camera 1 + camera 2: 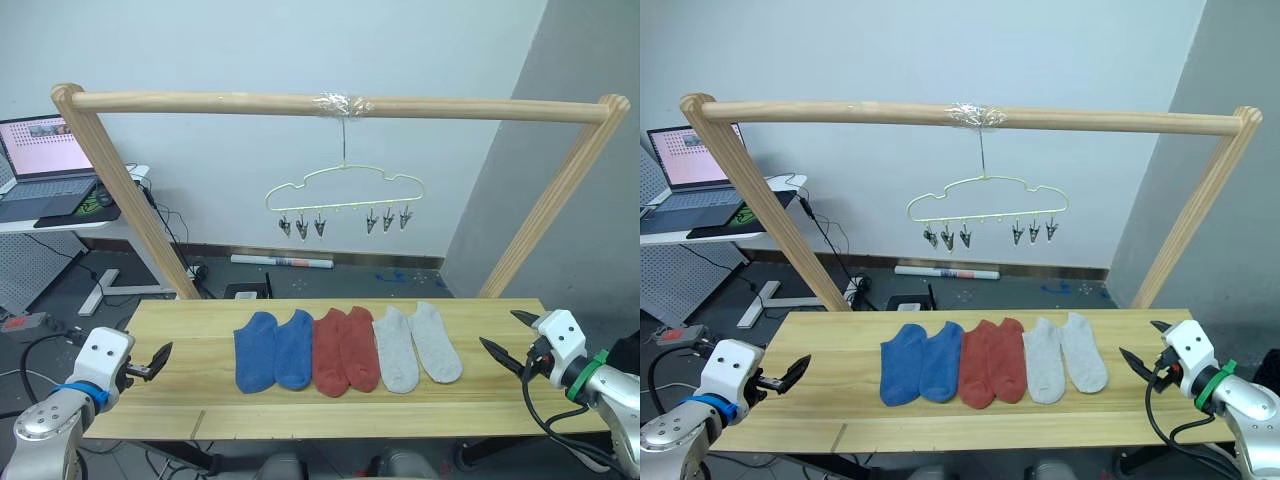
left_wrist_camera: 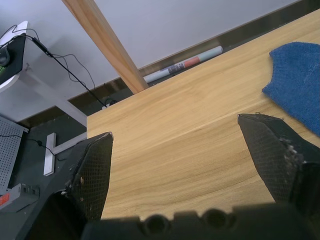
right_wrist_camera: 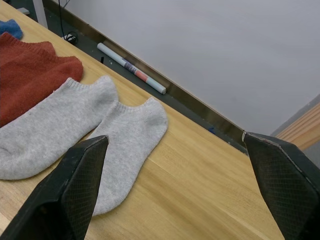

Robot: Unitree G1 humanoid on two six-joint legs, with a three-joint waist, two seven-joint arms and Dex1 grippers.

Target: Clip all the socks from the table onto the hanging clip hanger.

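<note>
Six socks lie in a row across the middle of the table (image 1: pixel 330 418): two blue socks (image 1: pixel 272 350) to the left, two rust-red socks (image 1: pixel 345 350) in the centre, two light grey socks (image 1: pixel 415 345) to the right. The clip hanger (image 1: pixel 345 188) hangs by its hook from the pole above them, and its grey clips (image 1: pixel 302 226) hold nothing. My left gripper (image 1: pixel 158 362) hovers open at the table's left end, apart from the blue socks (image 2: pixel 295 85). At the right end, my right gripper (image 1: pixel 497 327) is open, a little short of the grey socks (image 3: pixel 130 135).
A round wooden pole frame (image 1: pixel 330 103) spans the table, its slanted legs meeting the back corners. A laptop (image 1: pixel 40 165) sits on a side desk at far left. A rolled tube (image 1: pixel 282 261) and cables lie on the floor behind.
</note>
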